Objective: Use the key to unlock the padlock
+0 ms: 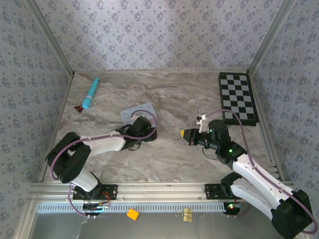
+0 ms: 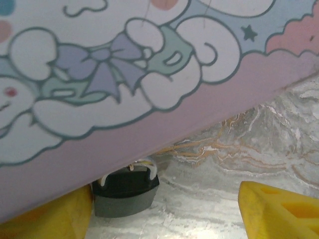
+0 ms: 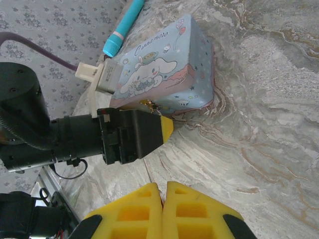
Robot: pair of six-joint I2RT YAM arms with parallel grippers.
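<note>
left claw spread wide and gripping nothing, its yellow fingers either side of the small black padlock, which hangs from the clasp on the side of the pale blue tin. right claw pressed shut; whether it pinches a key i cannot tell. seemingly the reach for the lock: next, a square pinch on its body.

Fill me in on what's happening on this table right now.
The left gripper is open at the edge of the pale blue tin. The small black padlock sits between its yellow fingers and is not yet gripped. The padlock's shackle looks closed. The right gripper is shut and hangs off to the right, apart from the tin.
</note>
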